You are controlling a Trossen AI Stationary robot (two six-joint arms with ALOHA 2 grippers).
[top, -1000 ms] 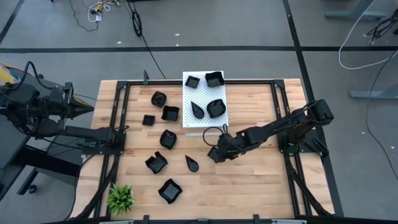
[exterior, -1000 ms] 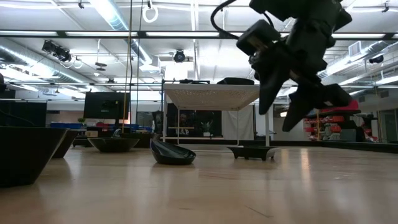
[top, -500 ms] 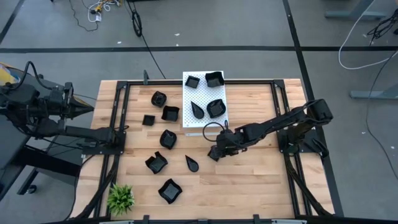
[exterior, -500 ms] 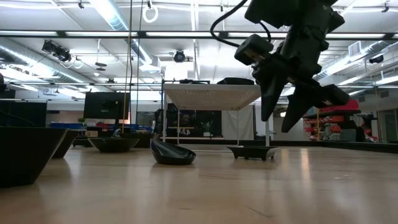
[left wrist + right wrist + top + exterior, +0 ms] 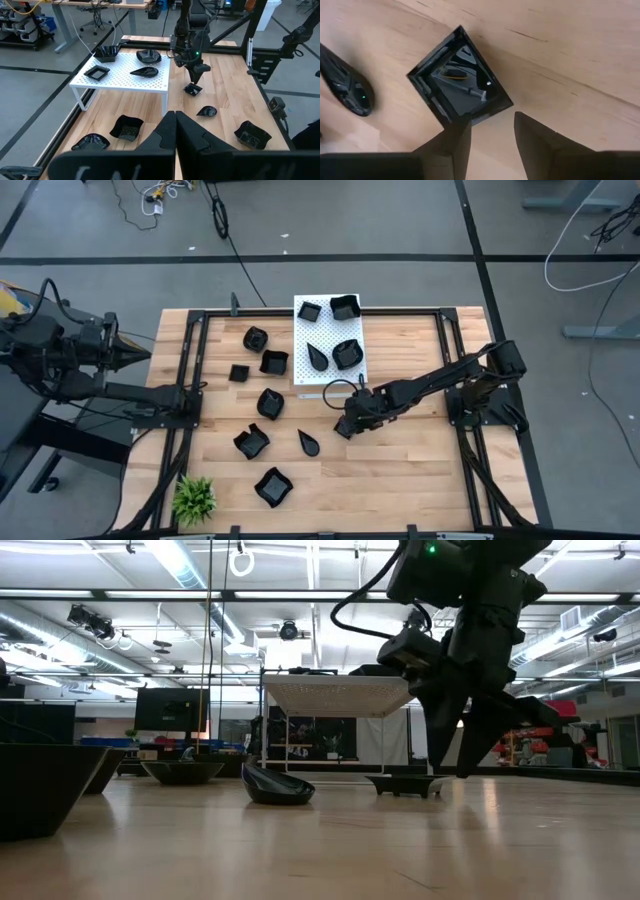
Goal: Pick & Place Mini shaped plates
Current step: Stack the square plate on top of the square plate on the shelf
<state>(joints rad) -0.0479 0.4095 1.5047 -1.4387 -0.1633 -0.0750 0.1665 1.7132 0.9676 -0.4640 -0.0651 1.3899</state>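
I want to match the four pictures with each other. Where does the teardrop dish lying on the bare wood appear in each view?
High view: teardrop dish, below the white board, left of the right gripper.
Low view: left of centre, on the wood.
Left wrist view: on the wood, nearer the camera than the right gripper.
Right wrist view: beside the square dish.
Shared landmark: the right gripper.

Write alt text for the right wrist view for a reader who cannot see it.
The right gripper, fingers parted, hangs just above a small glossy black square dish lying on the light wooden table, one dark finger overlapping the dish's near edge. A glossy black teardrop-shaped dish lies apart from it on the wood.
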